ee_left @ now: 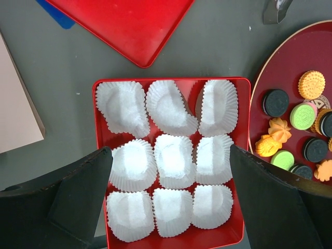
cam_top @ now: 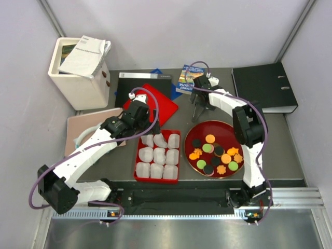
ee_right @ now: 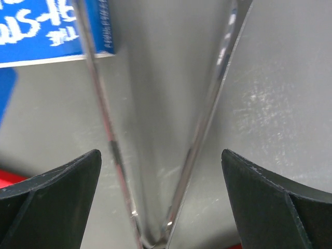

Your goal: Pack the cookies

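The cookies [cam_top: 210,139] lie on a round red plate [cam_top: 228,127]: black, green and orange discs and orange flower shapes. They also show at the right of the left wrist view [ee_left: 311,84]. A red square tray [cam_top: 155,180] holds white paper liners [cam_top: 157,155], all empty. My left gripper [cam_top: 145,118] is open and empty, hovering over the tray's liners [ee_left: 174,158]. My right gripper [cam_top: 199,106] is open behind the plate. It straddles metal tongs [ee_right: 207,119] lying on the table, and the fingers do not touch them.
A red lid [cam_top: 155,104] lies behind the tray. A blue printed book [cam_top: 182,79] lies beside the right gripper. A black binder [cam_top: 264,88] is at the back right, a white box with papers [cam_top: 78,72] at the back left. A beige board [cam_top: 88,129] is left of the tray.
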